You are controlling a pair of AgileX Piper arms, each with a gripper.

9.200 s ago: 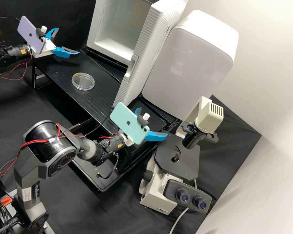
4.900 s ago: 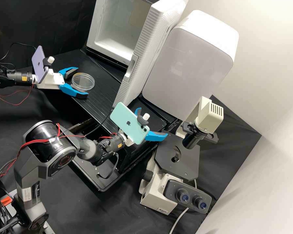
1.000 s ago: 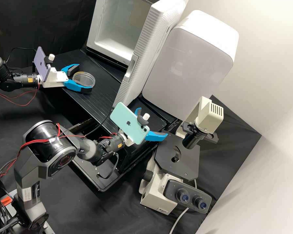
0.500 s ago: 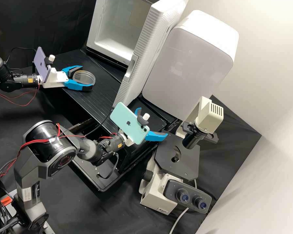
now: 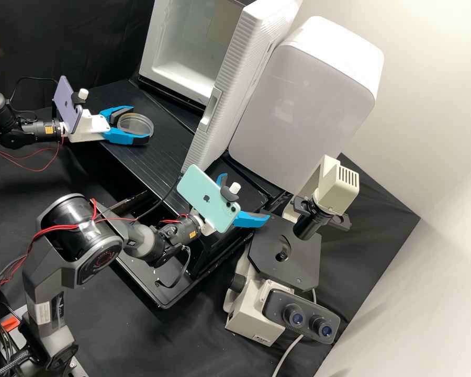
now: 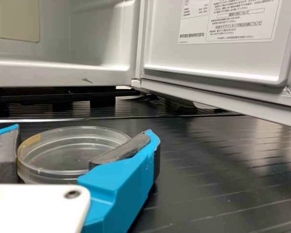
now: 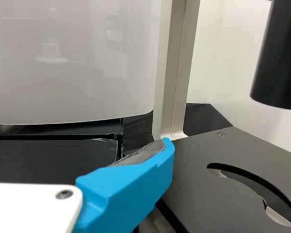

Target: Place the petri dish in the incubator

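Near right gripper (image 5: 247, 195) sits, fingers spread, beside the microscope stage (image 5: 285, 254) at 5 o'clock. Petri dish is on the black bench (image 5: 157, 152) at 10 o'clock, pinched between left gripper (image 5: 140, 124) pads (image 6: 119, 151). Open incubator (image 5: 193, 47) beyond, 12 o'clock.

Left gripper (image 5: 139, 124) low at far left, clamped on petri dish (image 6: 68, 150), right gripper (image 5: 246, 198) level at centre, fingers spread
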